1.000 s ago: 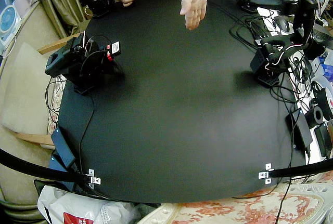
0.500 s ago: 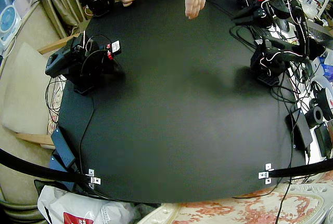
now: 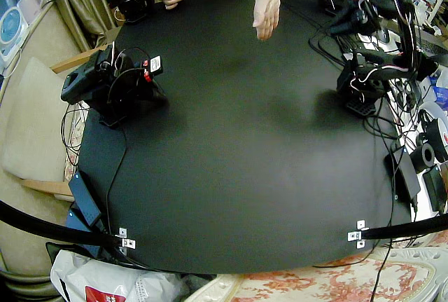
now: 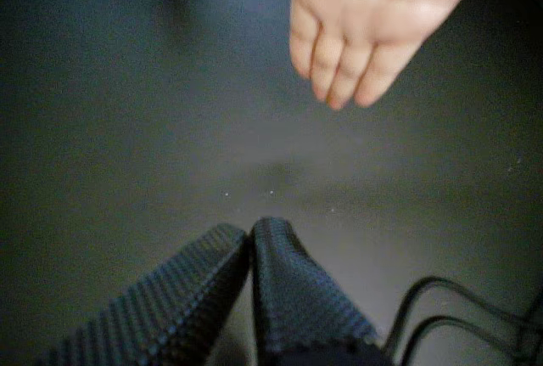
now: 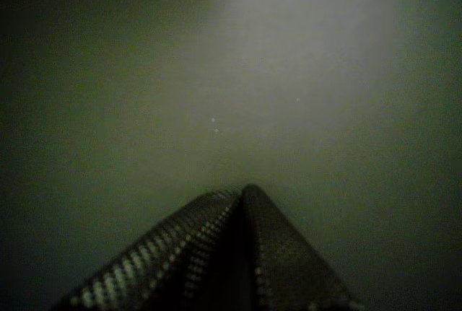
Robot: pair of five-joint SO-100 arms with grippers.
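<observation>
Left gripper [image 4: 252, 228]: fingers pressed together, pinching nothing, raised over the black mat [image 3: 238, 162] and aimed at a person's hand [image 4: 382, 18]. Hand hangs open, fingers down, above the mat's far edge, well apart from the tips. Right gripper [image 5: 242, 190]: fingers look pressed together too (view dim, so likely rather than certain), arm folded low. Judged: no handling begun; all of it left. Count: two grippers, one hand, one mat.

The table [image 3: 231, 169] looks dull, smooth and black. The left gripper [image 4: 250, 232] has bumpy, dotted black fingers [image 4: 293, 285].
</observation>
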